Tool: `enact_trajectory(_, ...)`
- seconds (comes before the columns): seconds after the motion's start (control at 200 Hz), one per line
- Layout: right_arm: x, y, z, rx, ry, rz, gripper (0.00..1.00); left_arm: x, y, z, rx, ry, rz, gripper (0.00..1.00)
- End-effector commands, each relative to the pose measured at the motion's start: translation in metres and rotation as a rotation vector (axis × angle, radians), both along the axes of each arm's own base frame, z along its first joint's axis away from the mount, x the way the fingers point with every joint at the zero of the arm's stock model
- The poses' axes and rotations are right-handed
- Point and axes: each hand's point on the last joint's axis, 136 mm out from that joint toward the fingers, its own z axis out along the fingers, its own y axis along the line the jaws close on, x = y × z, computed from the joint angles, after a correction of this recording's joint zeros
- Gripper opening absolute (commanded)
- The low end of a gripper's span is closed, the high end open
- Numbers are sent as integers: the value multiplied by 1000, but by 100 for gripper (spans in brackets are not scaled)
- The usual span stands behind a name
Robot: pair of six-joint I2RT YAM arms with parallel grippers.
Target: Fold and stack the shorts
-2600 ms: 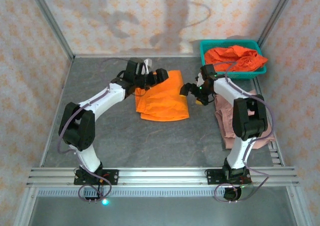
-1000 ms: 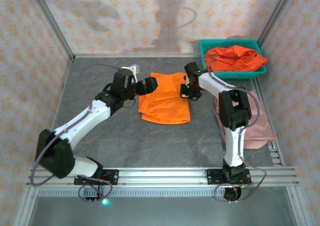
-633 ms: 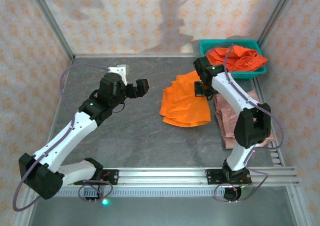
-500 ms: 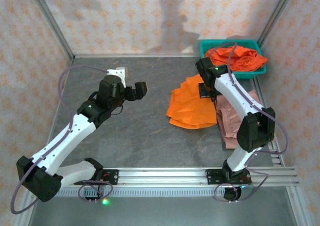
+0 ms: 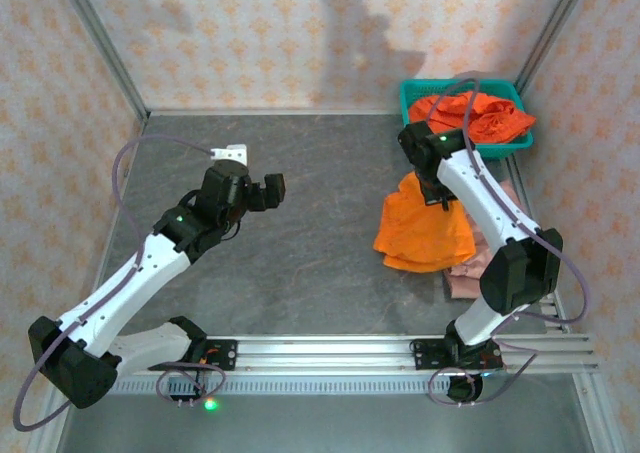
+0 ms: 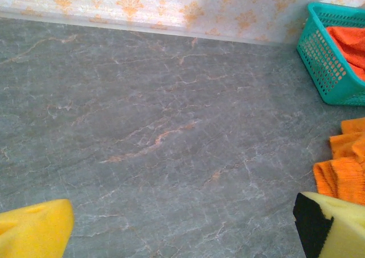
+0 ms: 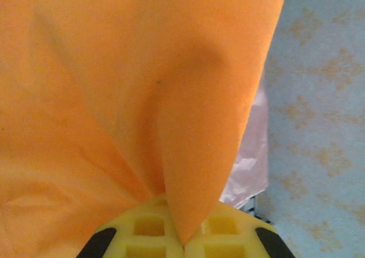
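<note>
**Orange pair arriving at the stack**

Risk: held by a single pinch, the folded orange shorts (image 5: 425, 235) may sag open or land askew on the pink shorts (image 5: 468, 276) at the right. The right gripper (image 7: 182, 244) is clamped on their cloth; the left gripper (image 6: 182, 235) hangs wide apart, empty, at the left.

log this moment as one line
left gripper: open over bare table | right gripper: shut on orange shorts | orange shorts: overlapping pink shorts | basket: more orange cloth

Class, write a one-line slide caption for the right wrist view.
Right gripper shut on hanging orange shorts, pink shorts glimpsed behind.
</note>
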Motion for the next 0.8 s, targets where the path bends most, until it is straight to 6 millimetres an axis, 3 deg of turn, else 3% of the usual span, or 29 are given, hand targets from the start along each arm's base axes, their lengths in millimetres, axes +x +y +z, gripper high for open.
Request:
enact_trajectory(0.0, -3, -18, 33, -110, -45, 3, 0, 2, -4, -3, 3, -12, -13, 100)
enact_trajectory(0.225, -4, -16, 55, -133, -76, 11, 0, 5, -3, 1, 1, -33, 2, 100)
enact_trajectory(0.621, -19, -40, 95, -264, -134, -33, 0, 10, -13, 1, -14, -22, -25, 100)
enact_trajectory(0.796, -20, -45, 104, -302, -149, -30, 0, 13, -14, 3, -21, -29, -25, 100)
